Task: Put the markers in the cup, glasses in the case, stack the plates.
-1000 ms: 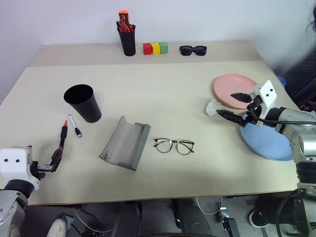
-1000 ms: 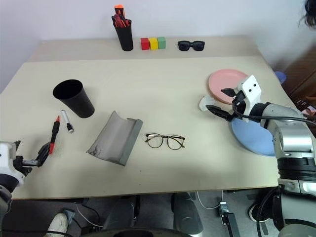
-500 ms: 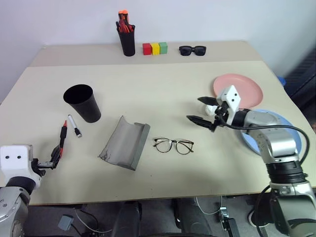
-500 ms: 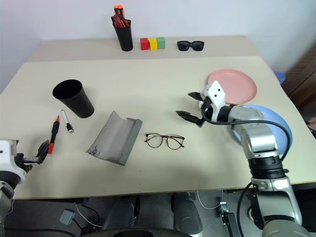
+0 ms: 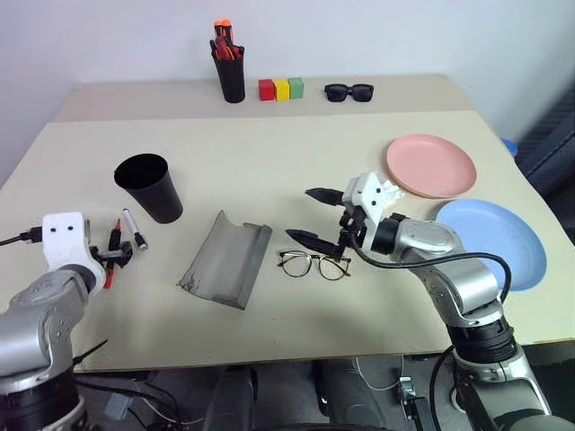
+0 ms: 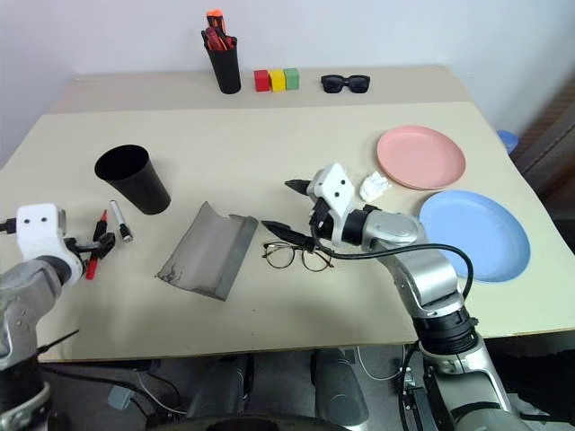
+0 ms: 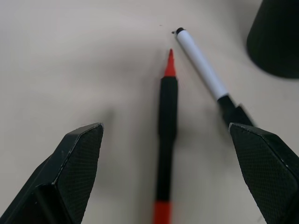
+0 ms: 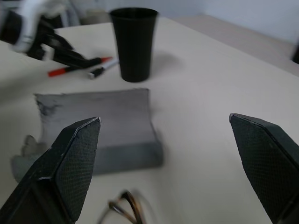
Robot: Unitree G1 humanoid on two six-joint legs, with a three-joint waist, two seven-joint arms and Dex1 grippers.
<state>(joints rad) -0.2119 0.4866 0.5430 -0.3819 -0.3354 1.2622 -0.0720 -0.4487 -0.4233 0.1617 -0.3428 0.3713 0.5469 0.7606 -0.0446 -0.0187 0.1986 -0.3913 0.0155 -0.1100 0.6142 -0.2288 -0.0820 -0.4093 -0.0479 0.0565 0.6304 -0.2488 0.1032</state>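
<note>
Two markers lie left of the black cup (image 5: 148,187): the black one with red ends (image 7: 167,126) and the white one with a black cap (image 7: 202,69). My left gripper (image 7: 170,175) stands open, its fingers on either side of the black marker's near end. The grey case (image 5: 226,260) lies open in the middle, with the wire-frame glasses (image 5: 314,264) just to its right. Open and empty, my right gripper (image 5: 310,215) hovers just above and behind the glasses, pointing left. The pink plate (image 5: 431,165) and the blue plate (image 5: 492,242) lie apart at the right.
At the back edge stand a slim black pen cup (image 5: 232,76) with red-orange pens, three coloured blocks (image 5: 283,87) and black sunglasses (image 5: 350,91). A small white crumpled thing (image 6: 373,186) lies left of the pink plate.
My right gripper has swung left from beside the plates to over the glasses. My left gripper has moved forward from the table's near edge onto the markers.
</note>
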